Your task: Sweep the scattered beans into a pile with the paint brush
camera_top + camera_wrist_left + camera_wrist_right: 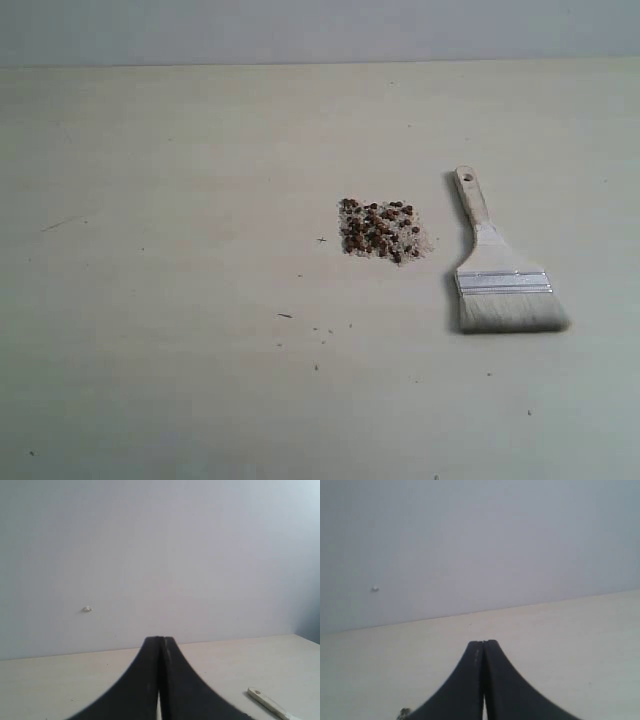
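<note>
Two end effectors [160, 641] [484, 644] sit closed, empty, with one paint brush [497, 270] beside dozens of beans [381, 229].

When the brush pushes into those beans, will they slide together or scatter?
The beans look small and round, so they will probably roll and some may skip sideways. The pale grit among them likely drags rather than rolls. The paint brush has wide, soft-looking bristles, which may flex and let a few slip under.
</note>
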You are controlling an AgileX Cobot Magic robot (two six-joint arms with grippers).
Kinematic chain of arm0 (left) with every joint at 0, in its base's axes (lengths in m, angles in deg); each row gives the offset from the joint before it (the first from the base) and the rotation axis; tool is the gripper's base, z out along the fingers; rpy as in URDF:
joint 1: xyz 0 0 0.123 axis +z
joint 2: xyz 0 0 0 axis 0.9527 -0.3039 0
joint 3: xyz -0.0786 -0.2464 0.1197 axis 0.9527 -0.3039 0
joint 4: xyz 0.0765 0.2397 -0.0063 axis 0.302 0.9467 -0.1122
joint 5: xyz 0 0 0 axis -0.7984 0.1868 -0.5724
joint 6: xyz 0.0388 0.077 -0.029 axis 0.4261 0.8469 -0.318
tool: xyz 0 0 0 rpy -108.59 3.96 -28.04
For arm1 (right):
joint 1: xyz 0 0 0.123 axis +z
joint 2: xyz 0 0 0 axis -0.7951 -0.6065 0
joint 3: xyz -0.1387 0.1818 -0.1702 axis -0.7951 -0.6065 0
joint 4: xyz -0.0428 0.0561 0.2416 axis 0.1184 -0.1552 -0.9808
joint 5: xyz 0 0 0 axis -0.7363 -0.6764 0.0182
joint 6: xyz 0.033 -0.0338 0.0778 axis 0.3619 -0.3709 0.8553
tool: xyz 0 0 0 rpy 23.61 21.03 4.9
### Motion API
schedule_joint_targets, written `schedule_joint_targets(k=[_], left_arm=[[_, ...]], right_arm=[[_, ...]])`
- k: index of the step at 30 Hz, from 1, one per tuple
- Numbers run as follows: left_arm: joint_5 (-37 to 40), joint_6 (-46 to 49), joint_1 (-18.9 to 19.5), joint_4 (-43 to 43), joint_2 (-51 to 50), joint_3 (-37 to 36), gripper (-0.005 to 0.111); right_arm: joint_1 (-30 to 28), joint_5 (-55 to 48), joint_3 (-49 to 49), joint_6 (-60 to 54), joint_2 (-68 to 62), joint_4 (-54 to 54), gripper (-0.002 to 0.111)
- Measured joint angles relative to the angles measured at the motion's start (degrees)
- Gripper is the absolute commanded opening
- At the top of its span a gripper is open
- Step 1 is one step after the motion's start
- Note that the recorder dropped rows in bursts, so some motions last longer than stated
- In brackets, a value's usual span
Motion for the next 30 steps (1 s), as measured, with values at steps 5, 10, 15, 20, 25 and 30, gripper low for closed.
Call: schedule_joint_targets(k=[5,10,15,20,25,30], left_arm=[[0.0,0.0,0.0,0.0,0.0,0.0,0.0],[0.0,0.0,0.0,0.0,0.0,0.0,0.0],[0.0,0.0,0.0,0.0,0.0,0.0,0.0],[0.0,0.0,0.0,0.0,0.0,0.0,0.0],[0.0,0.0,0.0,0.0,0.0,0.0,0.0],[0.0,0.0,0.0,0.0,0.0,0.0,0.0]], right_arm=[[0.0,5.96,-0.09,-0.98,0.0,0.06,0.0],[0.0,11.6,-3.7,0.35,0.0,2.95,0.0],[0.0,17.57,-8.65,28.3,0.0,31.83,0.0],[0.0,20.51,-10.87,43.08,1.98,48.42,0.0],[0.0,19.51,-10.87,46.99,8.8,52.7,0.0],[0.0,16.05,-10.87,47.43,14.55,54.38,0.0]])
